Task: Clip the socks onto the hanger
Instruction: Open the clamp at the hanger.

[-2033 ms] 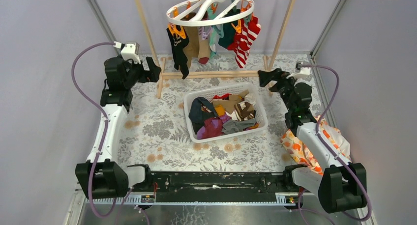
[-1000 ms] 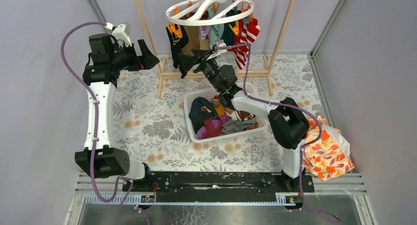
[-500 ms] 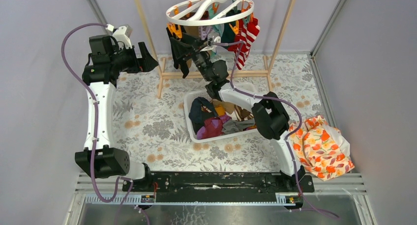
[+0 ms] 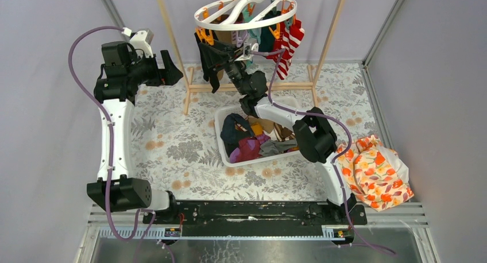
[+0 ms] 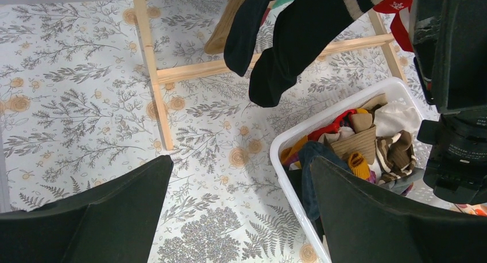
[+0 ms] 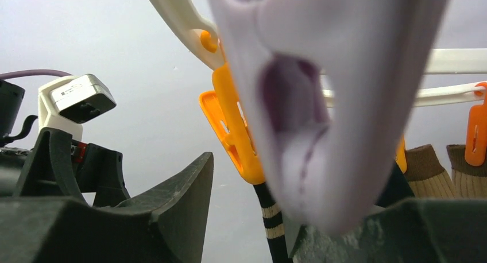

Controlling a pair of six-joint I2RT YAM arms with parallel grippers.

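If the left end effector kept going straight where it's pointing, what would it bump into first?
Probably the black sock hanging on the hanger. The left end effector is also near the wooden rack post, and depth is unclear.

Basket [image 4: 220, 142], wooden rack [image 4: 332, 36], floral bag [image 4: 376, 174].

**Plastic, Wood and Knit**

The hanger [image 4: 246, 11] is smooth, glossy white plastic, and its orange clip [image 6: 232, 125] shines likewise. The hung socks [image 5: 287, 45] look like soft, matt knit cloth. The rack [image 5: 150, 68] is bare pale wood, the basket [image 5: 277, 154] white plastic, the worktop [image 4: 172, 148] a matt floral print.
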